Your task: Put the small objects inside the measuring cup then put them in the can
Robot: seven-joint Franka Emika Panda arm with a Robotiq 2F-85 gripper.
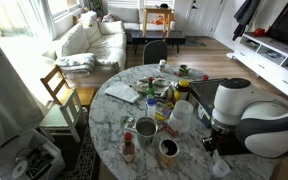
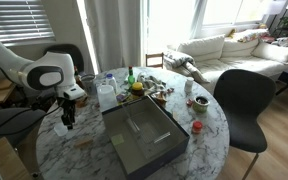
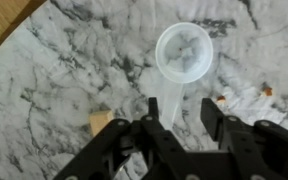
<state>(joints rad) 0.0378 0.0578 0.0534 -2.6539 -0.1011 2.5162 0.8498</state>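
Observation:
In the wrist view the measuring cup, small, clear and whitish, lies on the marble table, its handle pointing back between my fingers. My gripper is open, with the handle close to one finger and a gap to the other. I cannot tell what is in the bowl. A tan piece and orange bits lie beside it. In both exterior views the gripper hangs low over the table's rim. Two cans stand mid-table.
A big white translucent jug stands between the cans and my arm. Bottles and clutter fill the table's middle. A grey tray takes up much of the tabletop. Chairs stand round the table.

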